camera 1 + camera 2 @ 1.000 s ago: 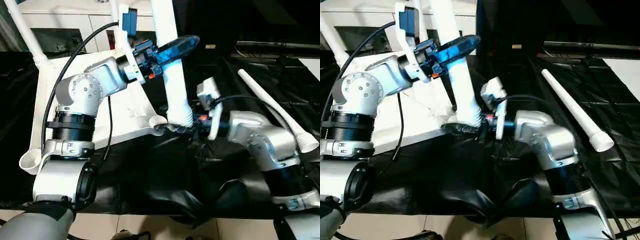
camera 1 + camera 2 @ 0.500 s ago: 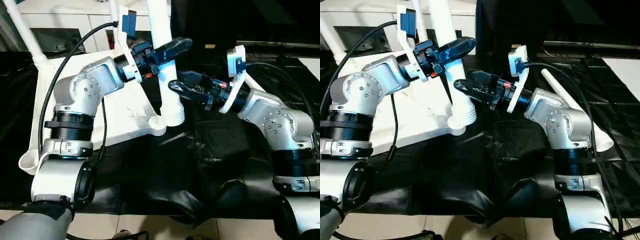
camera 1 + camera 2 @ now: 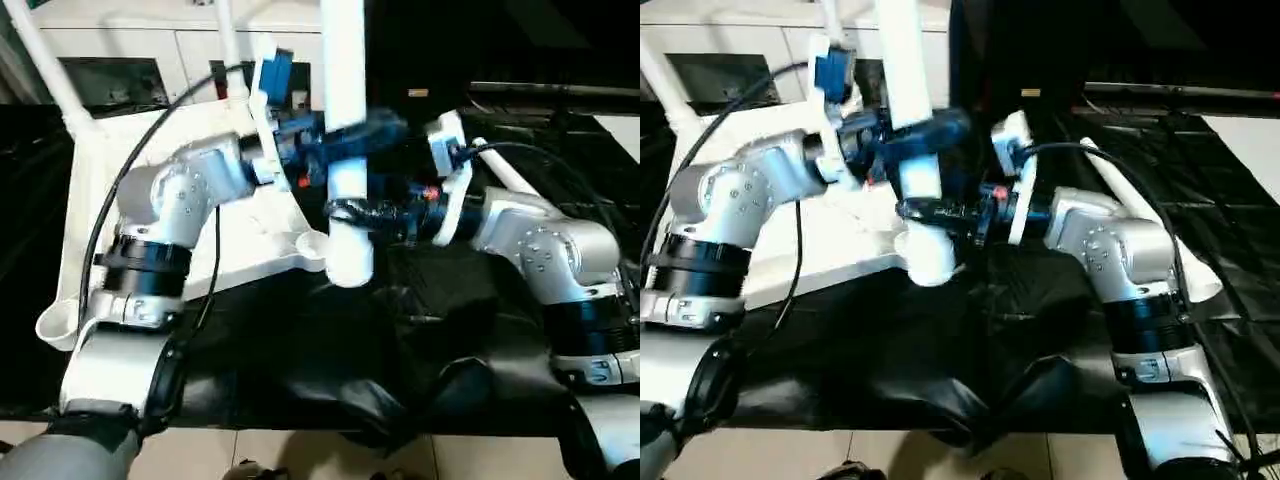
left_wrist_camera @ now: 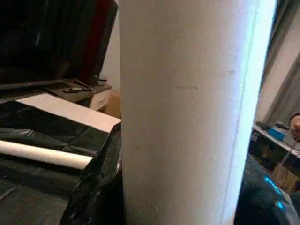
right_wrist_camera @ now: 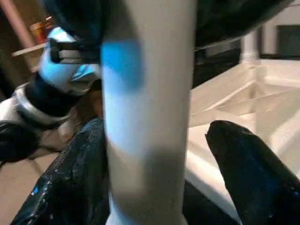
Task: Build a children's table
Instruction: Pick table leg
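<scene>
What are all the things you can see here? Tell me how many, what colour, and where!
Table top: one, white, upside down on the black sheet, at the left.
Held leg: one, white, upright by the top's near corner socket.
Fitted legs: two, white, standing up from the top's far side.
Loose leg: one, white, lying on the sheet at the right.
Black sheet: one, covering the work surface.
Cabinet: one, white, behind.
Left gripper: black, clamped on the held leg.
Right gripper: black, open around that leg, lower down.

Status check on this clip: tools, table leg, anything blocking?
Left tool clamped on upright leg. Right tool straddling it lower down, fingers apart. Leg's end just off the tabletop corner socket. Spare leg lies aside; nothing blocking.
</scene>
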Tool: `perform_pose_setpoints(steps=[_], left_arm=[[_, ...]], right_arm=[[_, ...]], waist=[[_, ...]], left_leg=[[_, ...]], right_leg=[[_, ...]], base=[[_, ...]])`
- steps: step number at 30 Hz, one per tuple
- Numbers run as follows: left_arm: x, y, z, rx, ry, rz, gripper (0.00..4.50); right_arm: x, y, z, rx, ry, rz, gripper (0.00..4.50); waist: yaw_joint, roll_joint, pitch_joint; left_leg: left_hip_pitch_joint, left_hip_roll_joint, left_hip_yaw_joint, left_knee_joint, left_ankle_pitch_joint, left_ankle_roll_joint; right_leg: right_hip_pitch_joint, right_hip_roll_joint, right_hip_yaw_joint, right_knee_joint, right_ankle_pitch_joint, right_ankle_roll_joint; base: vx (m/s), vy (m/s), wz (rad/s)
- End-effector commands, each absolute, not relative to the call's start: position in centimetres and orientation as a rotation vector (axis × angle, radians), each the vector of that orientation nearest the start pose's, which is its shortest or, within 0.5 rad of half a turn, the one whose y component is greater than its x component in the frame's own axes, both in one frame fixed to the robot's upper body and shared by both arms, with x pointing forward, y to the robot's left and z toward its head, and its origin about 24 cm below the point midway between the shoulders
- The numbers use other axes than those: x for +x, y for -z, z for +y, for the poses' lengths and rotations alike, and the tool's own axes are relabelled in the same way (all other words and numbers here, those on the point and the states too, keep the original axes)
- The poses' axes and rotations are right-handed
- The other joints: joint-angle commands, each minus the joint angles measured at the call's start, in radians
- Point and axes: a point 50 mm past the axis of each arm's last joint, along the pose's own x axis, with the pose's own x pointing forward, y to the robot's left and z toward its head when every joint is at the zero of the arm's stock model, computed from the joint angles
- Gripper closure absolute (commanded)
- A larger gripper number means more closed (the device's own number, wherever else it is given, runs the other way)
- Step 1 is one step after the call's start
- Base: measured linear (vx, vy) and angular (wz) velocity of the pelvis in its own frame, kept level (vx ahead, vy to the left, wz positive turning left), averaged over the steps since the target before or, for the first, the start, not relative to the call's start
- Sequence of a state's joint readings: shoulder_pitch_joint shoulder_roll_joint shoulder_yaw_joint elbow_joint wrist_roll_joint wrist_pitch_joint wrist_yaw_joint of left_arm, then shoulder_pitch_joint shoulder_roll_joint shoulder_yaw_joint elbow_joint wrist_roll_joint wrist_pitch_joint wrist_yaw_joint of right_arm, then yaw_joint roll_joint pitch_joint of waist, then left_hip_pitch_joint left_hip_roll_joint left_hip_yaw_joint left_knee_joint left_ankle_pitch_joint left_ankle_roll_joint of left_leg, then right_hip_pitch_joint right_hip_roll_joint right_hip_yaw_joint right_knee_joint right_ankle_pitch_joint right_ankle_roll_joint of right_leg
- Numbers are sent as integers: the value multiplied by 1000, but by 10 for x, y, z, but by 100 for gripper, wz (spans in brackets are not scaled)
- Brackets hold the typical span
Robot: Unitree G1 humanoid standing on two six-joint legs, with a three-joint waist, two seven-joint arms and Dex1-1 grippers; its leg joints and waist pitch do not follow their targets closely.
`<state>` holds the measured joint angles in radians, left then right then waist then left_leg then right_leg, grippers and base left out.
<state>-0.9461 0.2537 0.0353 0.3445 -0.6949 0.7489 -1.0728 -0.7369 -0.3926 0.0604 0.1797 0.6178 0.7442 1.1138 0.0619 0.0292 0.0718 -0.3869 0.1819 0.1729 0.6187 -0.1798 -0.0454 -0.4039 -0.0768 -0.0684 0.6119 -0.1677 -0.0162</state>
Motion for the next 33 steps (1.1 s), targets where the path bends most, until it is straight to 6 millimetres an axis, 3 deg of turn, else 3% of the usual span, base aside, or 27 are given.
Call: perform_pose_setpoints(steps=[1, 6, 16, 29, 31, 33], left_arm=[[337, -234, 85, -376, 1502, -29, 265], [336, -235, 85, -383, 1510, -45, 265], [332, -231, 78, -390, 1541, -48, 265], [329, -225, 71, -360, 1563, -30, 265], [331, -226, 71, -423, 1563, 9, 209], [331, -226, 71, -417, 1556, 5, 192]], right_arm=[[318, -182, -115, 218, -1452, 181, 129], [313, -178, -114, 208, -1484, 206, 175], [310, -166, -109, 201, -1505, 257, 256], [308, -166, -105, 203, -1533, 258, 261], [308, -166, -106, 202, -1521, 254, 261], [309, -165, -106, 201, -1517, 253, 261]], waist=[[5, -6, -84], [6, -10, -86], [6, -3, -86], [5, 1, -86], [5, -1, -87], [6, 0, -87]], left_leg=[[17, 35, -9, -68, -148, 30], [15, 36, -9, -67, -131, 35], [17, 36, -10, -67, -149, 26], [18, 36, -11, -68, -164, 22], [17, 36, -11, -67, -156, 23], [17, 36, -11, -67, -152, 28]], right_leg=[[63, -59, 40, -67, -217, -239], [63, -60, 40, -66, -205, -240], [62, -59, 39, -69, -221, -237], [63, -59, 39, -68, -211, -247], [63, -58, 39, -66, -196, -251], [63, -58, 39, -66, -192, -253]], base=[[0, 0, 0], [0, 0, 0], [0, 0, 0], [0, 0, 0], [0, 0, 0], [0, 0, 0]])
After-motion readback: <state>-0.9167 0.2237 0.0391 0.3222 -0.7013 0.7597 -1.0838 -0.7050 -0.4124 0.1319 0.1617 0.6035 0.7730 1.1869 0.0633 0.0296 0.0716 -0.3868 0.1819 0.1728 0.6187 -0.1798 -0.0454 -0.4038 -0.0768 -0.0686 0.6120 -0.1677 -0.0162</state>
